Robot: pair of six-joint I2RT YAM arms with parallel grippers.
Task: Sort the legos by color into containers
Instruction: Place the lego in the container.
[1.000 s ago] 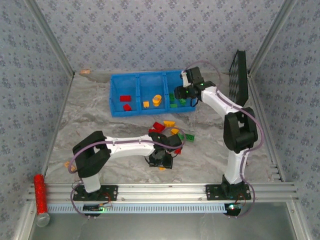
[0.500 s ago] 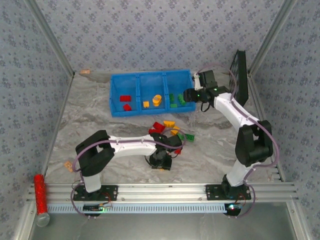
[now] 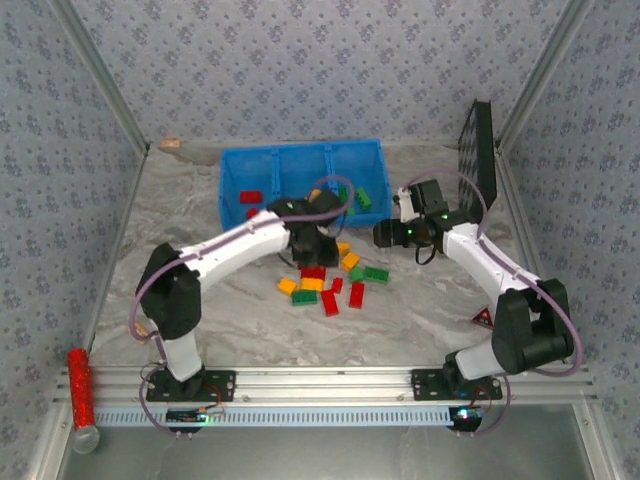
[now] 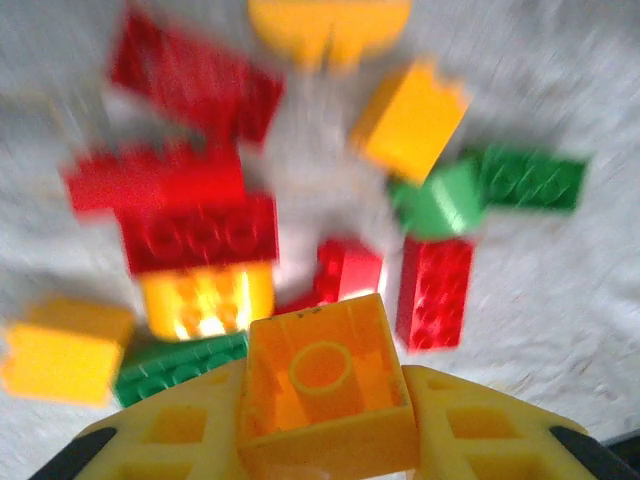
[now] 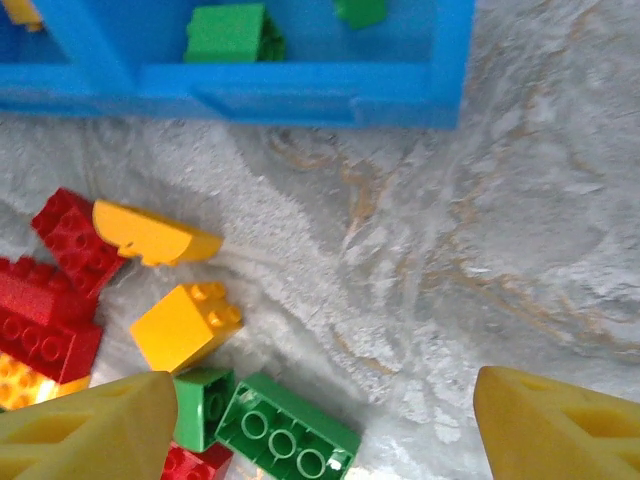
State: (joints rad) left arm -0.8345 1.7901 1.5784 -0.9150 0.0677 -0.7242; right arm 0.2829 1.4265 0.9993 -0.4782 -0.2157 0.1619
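Bright blue bins (image 3: 300, 158) at 12 o'clock, red, orange-yellow & green bricks (image 3: 376, 273) at their 6 o'clock on grey-white marbled table (image 3: 180, 230), pale blue floral-print walls (image 3: 300, 70), black panel (image 3: 480, 150) at 2 o'clock, orange brick (image 4: 325, 385) betw. yellow fingers (image 4: 480, 420).

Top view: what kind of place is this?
Probably a robot test booth: two arms bolted to a metal rail, patterned walls close around the table, legos and blue bins set out.
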